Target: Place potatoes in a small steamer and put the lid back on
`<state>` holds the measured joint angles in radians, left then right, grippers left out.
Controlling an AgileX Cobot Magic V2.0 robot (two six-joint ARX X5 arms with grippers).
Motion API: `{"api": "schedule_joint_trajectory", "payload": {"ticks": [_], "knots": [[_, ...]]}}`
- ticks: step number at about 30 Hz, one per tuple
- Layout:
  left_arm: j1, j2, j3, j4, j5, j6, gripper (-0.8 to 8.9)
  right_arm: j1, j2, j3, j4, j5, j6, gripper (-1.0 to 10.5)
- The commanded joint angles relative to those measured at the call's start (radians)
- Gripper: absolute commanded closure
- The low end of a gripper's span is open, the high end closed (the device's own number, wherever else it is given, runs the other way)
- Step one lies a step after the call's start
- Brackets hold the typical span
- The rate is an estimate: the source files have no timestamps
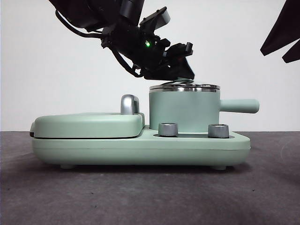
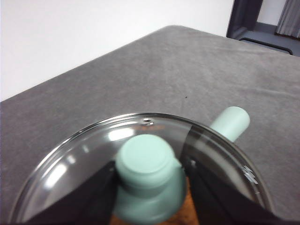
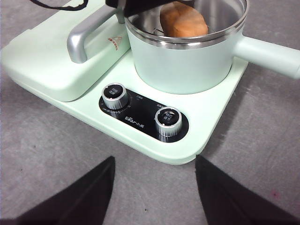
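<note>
The left gripper is opening its two black jaws on either side of the mint-green knob at the centre of the lid. Around the knob spreads the clear glass disc with its shiny steel rim, a small vent hole just beyond the knob. Through the glass, right under the gripper, an orange-brown patch shows between the jaws. Past the lid's edge, the pot's straight mint-green side handle sticks out over the grey table.

In the front view this same gripper comes down from above at a slant, and the lid below it sits at the top of the small steamer, lying level; whether it is fully seated on the rim cannot be told. The steamer stands on the mint-green cooker base, with the flat griddle cover and its chrome handle beside it and two steel dials on the base in front of it.

The right gripper hovers well apart from the work, its jaws spread wide with nothing between them, over bare table in front of the base. Ahead of it lie the two dials, then the steamer, and inside it the potato, orange-brown and wrinkled, resting in the steel interior. In the front view the right arm shows only as a dark tip at an upper corner.
</note>
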<state>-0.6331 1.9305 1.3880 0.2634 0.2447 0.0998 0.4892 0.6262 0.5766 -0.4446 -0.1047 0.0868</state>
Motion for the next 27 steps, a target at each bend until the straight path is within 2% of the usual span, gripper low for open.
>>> {"api": "schedule_joint_trajectory", "payload": {"ticks": [1, 7, 13, 17, 22, 27], "knots": [[-0.011, 0.002, 0.012, -0.027, 0.012, -0.011, 5.36, 0.006, 0.004, 0.000, 0.006, 0.001, 0.011, 6.8], [0.000, -0.111, 0.012, -0.151, 0.012, -0.034, 5.37, 0.006, -0.003, 0.000, 0.007, 0.000, 0.011, 6.8], [0.056, -0.242, 0.011, -0.350, 0.019, -0.170, 5.37, 0.006, -0.015, 0.000, 0.007, 0.000, 0.011, 6.8], [0.108, -0.322, 0.003, -0.451, 0.020, -0.214, 5.37, 0.006, -0.014, 0.000, 0.006, -0.013, 0.011, 6.8], [0.160, -0.455, -0.088, -0.468, 0.020, -0.219, 5.37, 0.006, -0.014, 0.000, 0.000, -0.037, 0.011, 6.8], [0.206, -0.628, -0.278, -0.465, 0.019, -0.231, 5.37, 0.006, -0.014, 0.000, -0.008, -0.037, 0.011, 6.8]]}}
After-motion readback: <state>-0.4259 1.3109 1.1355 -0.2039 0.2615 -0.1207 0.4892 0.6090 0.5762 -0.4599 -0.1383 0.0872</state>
